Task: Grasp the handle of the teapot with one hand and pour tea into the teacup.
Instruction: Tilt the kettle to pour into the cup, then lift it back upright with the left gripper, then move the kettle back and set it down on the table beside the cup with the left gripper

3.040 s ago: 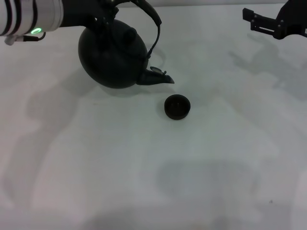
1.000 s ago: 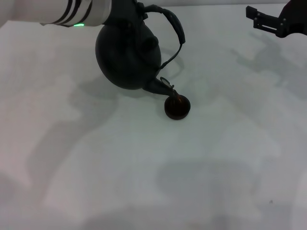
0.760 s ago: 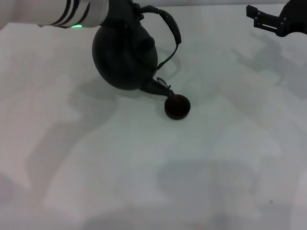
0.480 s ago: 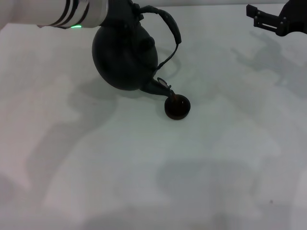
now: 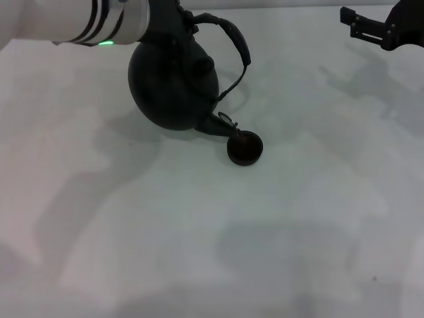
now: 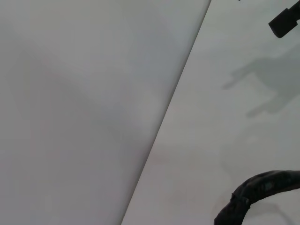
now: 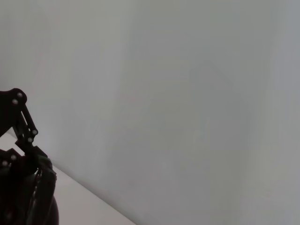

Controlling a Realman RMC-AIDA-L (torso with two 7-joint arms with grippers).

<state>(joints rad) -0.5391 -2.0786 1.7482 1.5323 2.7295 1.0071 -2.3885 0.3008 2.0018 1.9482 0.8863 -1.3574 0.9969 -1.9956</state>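
The large black teapot (image 5: 171, 83) hangs tilted above the white table in the head view. Its spout (image 5: 222, 124) points down at the far rim of the small dark teacup (image 5: 245, 147). My left gripper (image 5: 167, 18) is shut on the arched handle (image 5: 233, 36) at the pot's top, with the fingers mostly hidden against the dark pot. A piece of the handle also shows in the left wrist view (image 6: 262, 187). My right gripper (image 5: 368, 28) is parked high at the far right, well away from the pot and cup.
The white table (image 5: 212, 238) stretches bare in front of the cup and to both sides. Its far edge meets a pale wall (image 6: 93, 93) just behind the teapot.
The teapot has moved right from its spot three seconds ago and tipped its spout down onto the cup. Over the last second it only shifted slightly. The right arm has not moved.
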